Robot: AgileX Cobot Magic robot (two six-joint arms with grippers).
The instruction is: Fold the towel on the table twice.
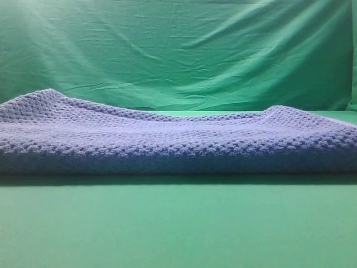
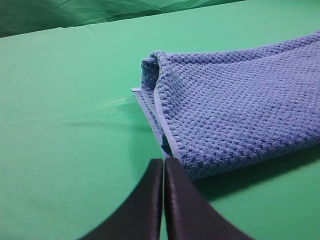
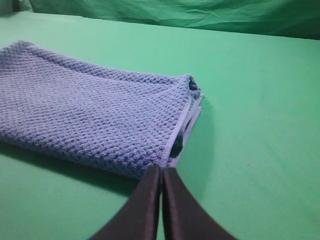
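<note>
The blue-grey waffle-knit towel (image 1: 178, 139) lies folded in stacked layers across the green table (image 1: 178, 223), spanning nearly the full width of the high view. No gripper shows in that view. In the left wrist view my left gripper (image 2: 163, 161) is shut with its dark fingers pressed together, its tips just at the near left corner of the towel (image 2: 240, 110), where the pale layered edges show. In the right wrist view my right gripper (image 3: 161, 169) is shut the same way, at the near right corner of the towel (image 3: 90, 115). Nothing shows between either pair of fingers.
A wrinkled green backdrop cloth (image 1: 178, 50) hangs behind the table. Bare green table lies in front of the towel, to its left (image 2: 65, 125) and to its right (image 3: 260, 125).
</note>
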